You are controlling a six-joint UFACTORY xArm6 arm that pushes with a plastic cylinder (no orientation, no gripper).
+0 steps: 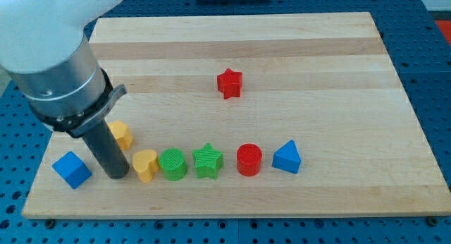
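Observation:
My tip point(117, 175) rests on the board near the view's bottom left, just left of the yellow heart block point(145, 165) and very close to it. A second yellow block point(122, 134) lies right behind the rod, partly hidden by it. The blue cube point(72, 169) sits to the tip's left. Right of the heart runs a row: green cylinder point(173, 163), green star point(208, 161), red cylinder point(249, 159), blue triangle point(287, 158). A red star point(230, 82) stands alone higher up near the middle.
The wooden board point(296, 53) lies on a blue perforated table point(435, 75). The arm's large white and grey body point(49, 53) covers the board's top left corner.

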